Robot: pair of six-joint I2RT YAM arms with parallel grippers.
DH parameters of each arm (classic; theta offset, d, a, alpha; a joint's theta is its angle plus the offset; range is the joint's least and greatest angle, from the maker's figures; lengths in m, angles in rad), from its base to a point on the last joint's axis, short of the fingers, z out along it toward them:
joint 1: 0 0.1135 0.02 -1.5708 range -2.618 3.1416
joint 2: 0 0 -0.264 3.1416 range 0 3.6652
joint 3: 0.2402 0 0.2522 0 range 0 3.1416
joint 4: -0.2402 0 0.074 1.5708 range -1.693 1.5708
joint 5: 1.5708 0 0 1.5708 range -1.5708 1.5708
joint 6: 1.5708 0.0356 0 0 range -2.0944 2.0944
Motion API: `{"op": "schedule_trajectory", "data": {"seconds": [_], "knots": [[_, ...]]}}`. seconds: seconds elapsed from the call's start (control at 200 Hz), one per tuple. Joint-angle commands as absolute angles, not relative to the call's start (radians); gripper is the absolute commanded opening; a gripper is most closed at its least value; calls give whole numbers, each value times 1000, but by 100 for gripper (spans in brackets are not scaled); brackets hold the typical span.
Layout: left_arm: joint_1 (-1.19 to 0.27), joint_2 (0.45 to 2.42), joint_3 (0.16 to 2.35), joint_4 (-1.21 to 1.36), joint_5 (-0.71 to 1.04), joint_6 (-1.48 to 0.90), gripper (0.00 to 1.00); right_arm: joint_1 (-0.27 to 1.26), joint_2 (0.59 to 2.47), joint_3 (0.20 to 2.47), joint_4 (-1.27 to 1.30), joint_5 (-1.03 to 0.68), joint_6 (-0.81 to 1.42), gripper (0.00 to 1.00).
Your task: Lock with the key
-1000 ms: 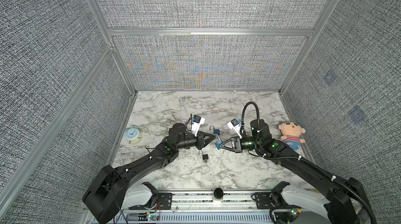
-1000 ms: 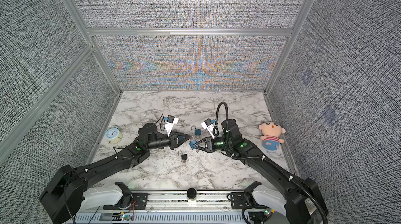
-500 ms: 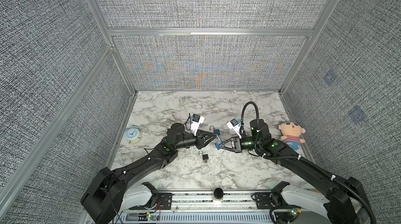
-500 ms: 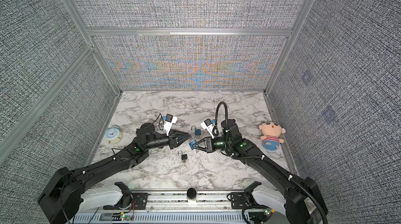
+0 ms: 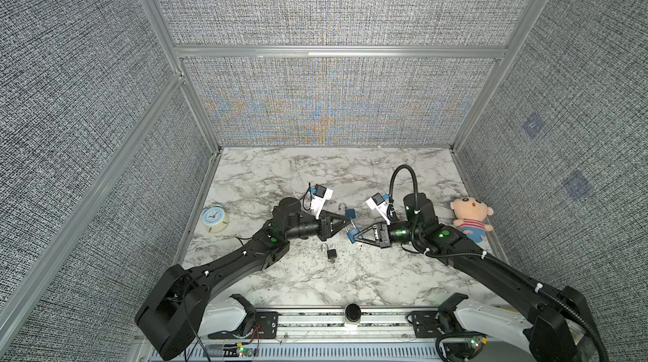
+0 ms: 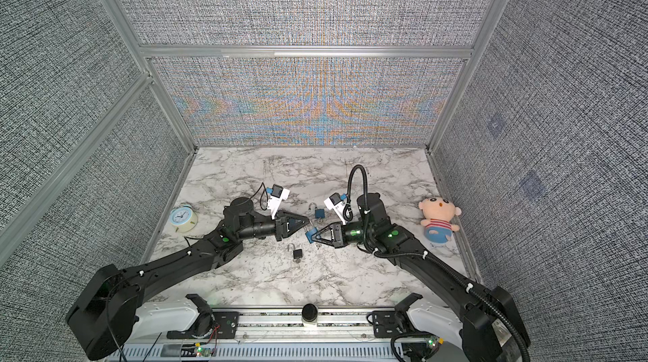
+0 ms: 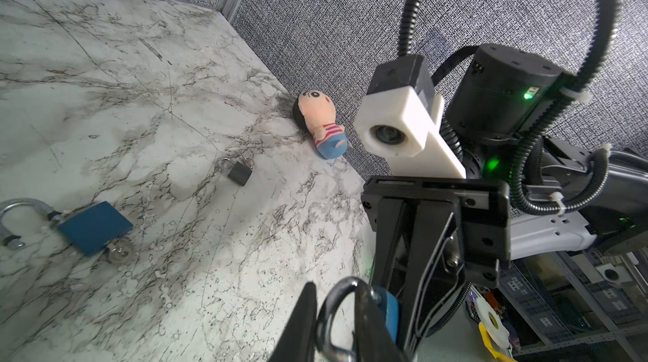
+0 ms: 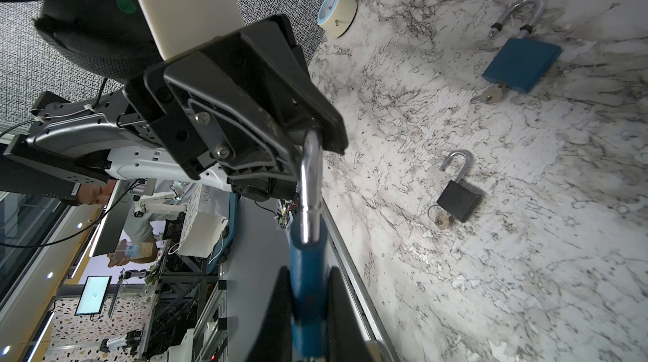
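A blue padlock hangs above the marble table, between the two arms. My right gripper is shut on its blue body. My left gripper is shut on its silver shackle, fingers on either side of the loop. In both top views the two gripper tips meet at the padlock. A small silvery piece, perhaps the key, shows just under the padlock; the keyhole itself is hidden.
A second blue padlock with a key in it lies on the table behind the grippers. In front lies a black padlock, shackle open. A doll sits far right, a small clock far left.
Almost nothing. The left arm shifted a little at the shackle and came back. The right gripper and the held padlock kept their place.
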State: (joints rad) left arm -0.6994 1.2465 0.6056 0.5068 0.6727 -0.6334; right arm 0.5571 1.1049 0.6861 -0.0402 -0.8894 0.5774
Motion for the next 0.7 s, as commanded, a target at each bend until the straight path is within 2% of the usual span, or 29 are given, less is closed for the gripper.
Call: {"op": "schedule_trajectory", "data": {"seconds": [0.0,0.11,0.145,0.69], "knots": [[-700,1240,606,541,671,-623,17,560,1103,690,-19,-909,570,0],[-700,1242,602,537,669,-623,8,560,1102,693,-10,-919,577,0],[-700,1244,600,535,669,-622,0,560,1102,692,-1,-923,583,0],[-700,1248,588,510,649,-598,0,563,1050,666,130,-991,716,0]]}}
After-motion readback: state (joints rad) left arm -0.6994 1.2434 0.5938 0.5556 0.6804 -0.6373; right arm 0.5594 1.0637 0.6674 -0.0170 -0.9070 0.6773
